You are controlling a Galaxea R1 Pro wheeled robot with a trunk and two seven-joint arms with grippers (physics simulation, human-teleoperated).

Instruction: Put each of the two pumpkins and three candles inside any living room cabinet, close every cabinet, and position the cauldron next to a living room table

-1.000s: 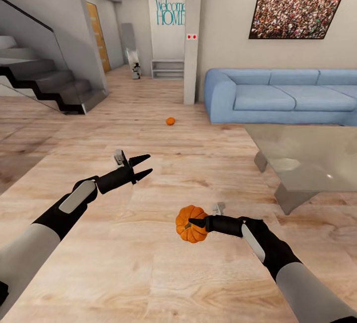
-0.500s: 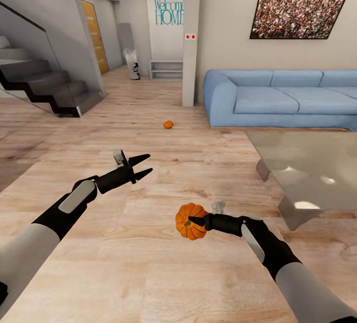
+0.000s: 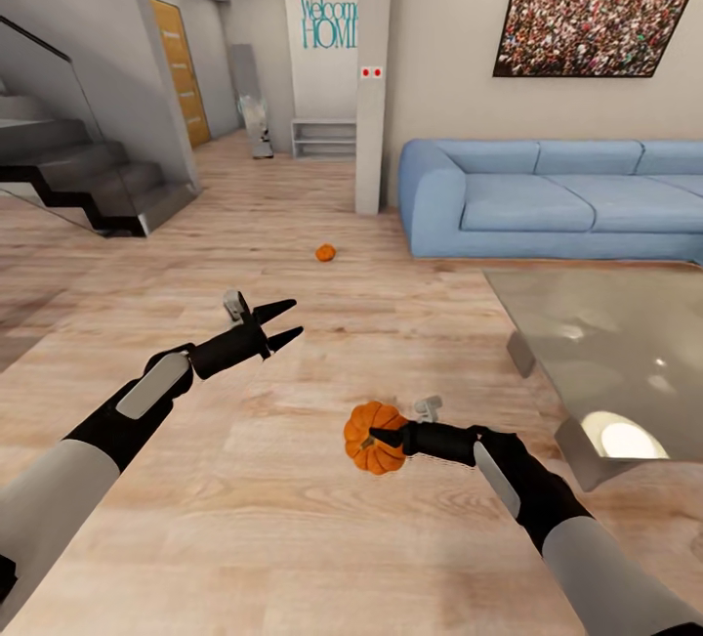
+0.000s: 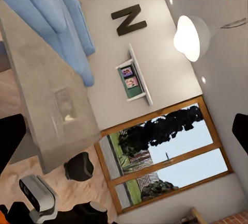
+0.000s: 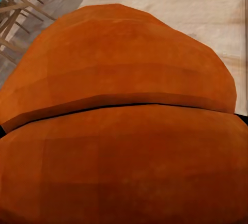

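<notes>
Right gripper [image 3: 376, 440]: clamped on a pumpkin [image 3: 372, 438], held above the wood floor [image 3: 244, 519]; up close its orange ribs [image 5: 124, 131] crowd the wrist camera.
Left gripper [image 3: 290, 318]: fingers spread wide, nothing between them, raised well to the left of the held pumpkin.
Second pumpkin [image 3: 325, 252]: on the floor, far ahead of both grippers, near the blue sofa [image 3: 547, 201].
Grey table [image 3: 605, 343]: to the right of the right gripper.
Black pot [image 4: 79, 165]: on the floor just beside the table's end.
</notes>
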